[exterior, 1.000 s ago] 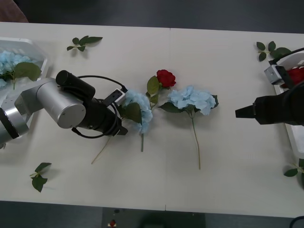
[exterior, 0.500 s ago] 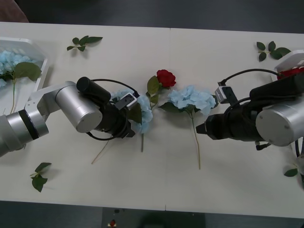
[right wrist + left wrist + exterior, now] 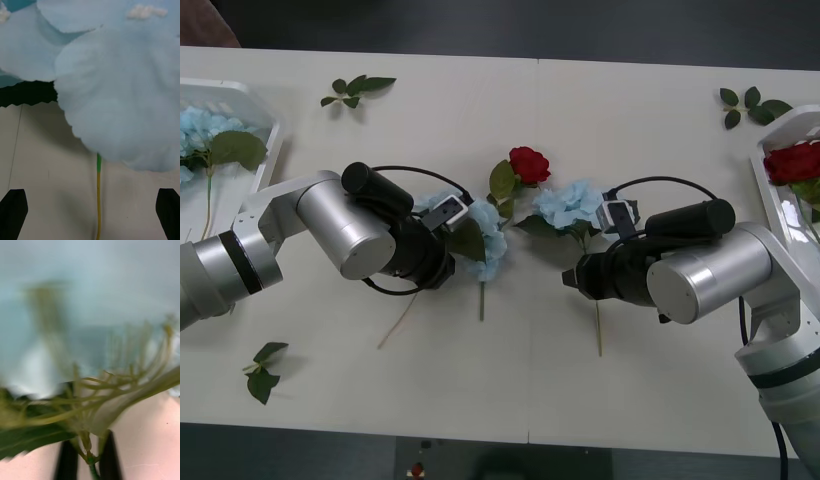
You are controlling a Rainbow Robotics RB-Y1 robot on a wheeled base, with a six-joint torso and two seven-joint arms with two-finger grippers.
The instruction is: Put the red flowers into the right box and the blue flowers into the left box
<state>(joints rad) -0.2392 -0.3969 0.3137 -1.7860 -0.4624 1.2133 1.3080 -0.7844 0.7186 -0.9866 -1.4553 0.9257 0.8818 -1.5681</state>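
Note:
Two blue flowers lie mid-table. My left gripper [image 3: 452,266] is shut on the stem [image 3: 90,459] of the nearer blue flower [image 3: 480,235]; its black fingers [image 3: 69,463] pinch just under the blurred petals. My right gripper [image 3: 571,278] is open beside the other blue flower [image 3: 575,205], and its fingers [image 3: 13,210] straddle the thin stem [image 3: 98,198] below the pale petals [image 3: 116,93]. One of the red flowers [image 3: 529,163] lies between the two blue ones. The right box [image 3: 768,185] holds a red flower [image 3: 792,160]. The left box [image 3: 250,98] holds blue flowers [image 3: 200,125].
Loose green leaf sprigs lie at the back left [image 3: 356,88], back right [image 3: 748,104] and front left [image 3: 262,372]. A thin bare stem [image 3: 395,320] lies under my left arm. The table's front edge is near.
My right arm has swung left from the right box to the second blue flower's stem. My left gripper advanced onto the first blue flower, then held.

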